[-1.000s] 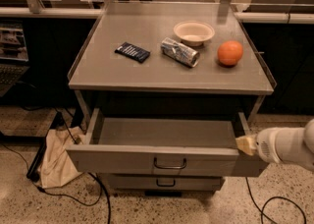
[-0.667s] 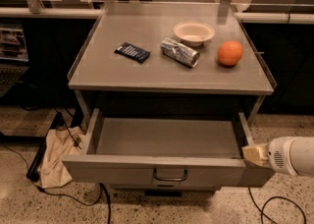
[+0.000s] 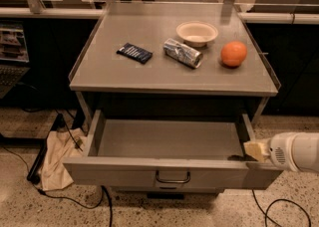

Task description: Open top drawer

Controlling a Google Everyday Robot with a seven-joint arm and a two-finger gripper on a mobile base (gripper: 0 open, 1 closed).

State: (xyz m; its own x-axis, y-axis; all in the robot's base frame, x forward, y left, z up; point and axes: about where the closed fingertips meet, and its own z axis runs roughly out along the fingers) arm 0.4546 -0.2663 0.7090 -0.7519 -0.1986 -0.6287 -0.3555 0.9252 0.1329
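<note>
You have the grey cabinet point(image 3: 149, 71) in the middle of the view. Its top drawer point(image 3: 164, 141) stands far out toward the camera, with the shallow tray exposed. The long axis of the drawer runs across the view, from side to side. Your gripper point(image 3: 255, 150) is at the right front corner of this drawer and seems to be just above the upper edge of the front panel. Whether it is open or closed you cannot tell from here. The drawer lies toward the view's left from the gripper. The small loop handle point(image 3: 172, 177) is well apart from it, at the centre of the front. In my judgement the opening is almost done, and any further pull should go straight toward the camera.
</note>
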